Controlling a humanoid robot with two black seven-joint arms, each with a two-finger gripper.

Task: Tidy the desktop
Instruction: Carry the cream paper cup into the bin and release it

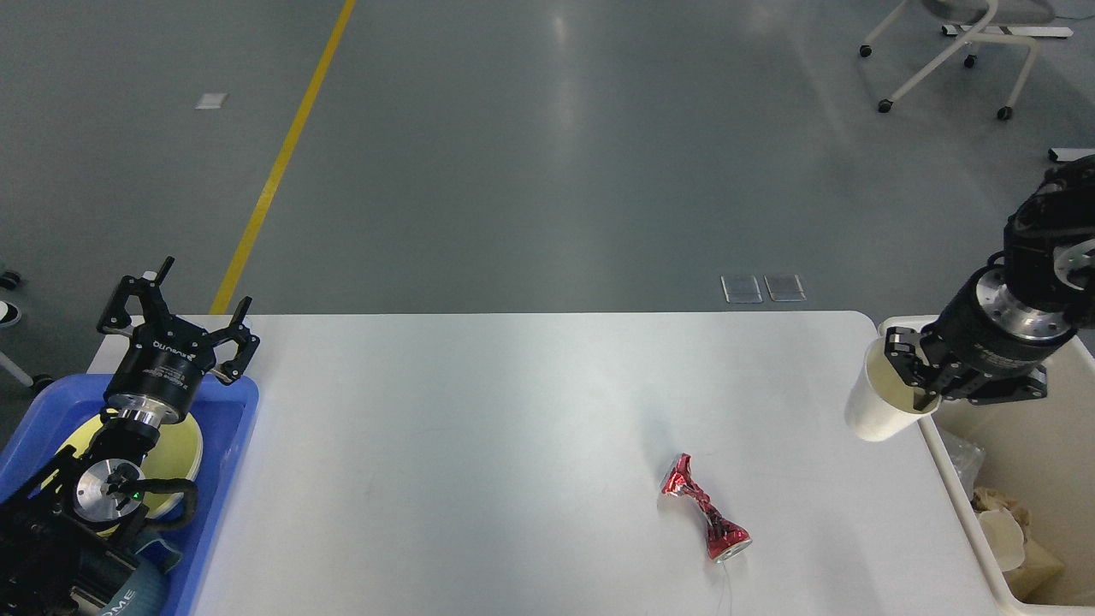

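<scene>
Glossy desktop [479,445]; crumpled foil can [707,507]

The big white surface [479,445] fills the middle. At about 4 o'clock on it lies a red crushed can [704,508], twisted thin in the middle. At 3 o'clock the right claw [914,383] pinches the rim of a white paper cup [879,402], lifted and tipped, at the surface's right edge beside a cream bin [958,479]. The bin holds some crumpled paper trash [1009,535]. At 9 o'clock the left claw [175,310] is spread wide, holding nothing, above a blue tray [231,445]. A yellow plate [175,449] sits in the tray.
</scene>
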